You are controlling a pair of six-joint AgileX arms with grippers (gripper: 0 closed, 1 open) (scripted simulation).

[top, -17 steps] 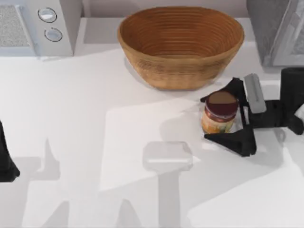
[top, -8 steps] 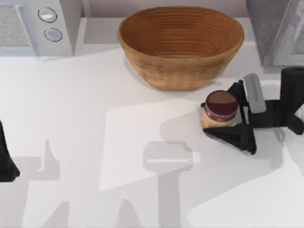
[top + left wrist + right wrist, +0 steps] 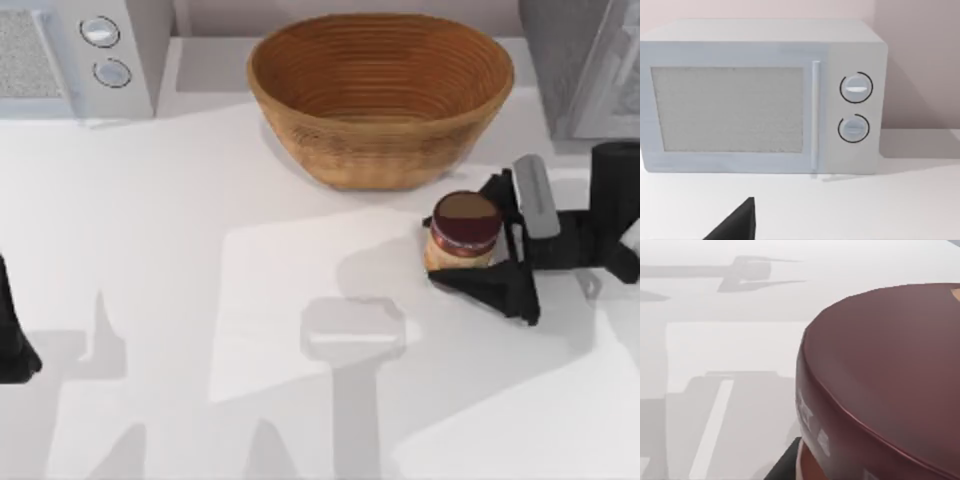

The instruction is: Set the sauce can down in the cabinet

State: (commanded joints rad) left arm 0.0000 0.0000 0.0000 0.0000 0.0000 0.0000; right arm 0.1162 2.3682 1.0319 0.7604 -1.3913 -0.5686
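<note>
Meanwhile, in the top view the right claw sat at the right side of the frame, just below the basket, its two black fingers drawn in narrow against the sauce can from either side. That small jar stood upright between them on the white tabletop, its maroon lid facing up and a strip of yellow-orange label visible beneath the lid. It lay just beside the lower right edge of the woven basket, which filled the upper middle of the frame. The grey speckled cabinet stood in the upper right corner, apart from the can. In the right wrist view the can's dark lid loomed large across the right of the frame, with pale tabletop behind it.

My left arm was parked at the far left edge of the top view, low in the frame; I cannot tell whether its claw was wide or narrow. Its wrist view faced the light grey microwave, which had two round knobs.
</note>
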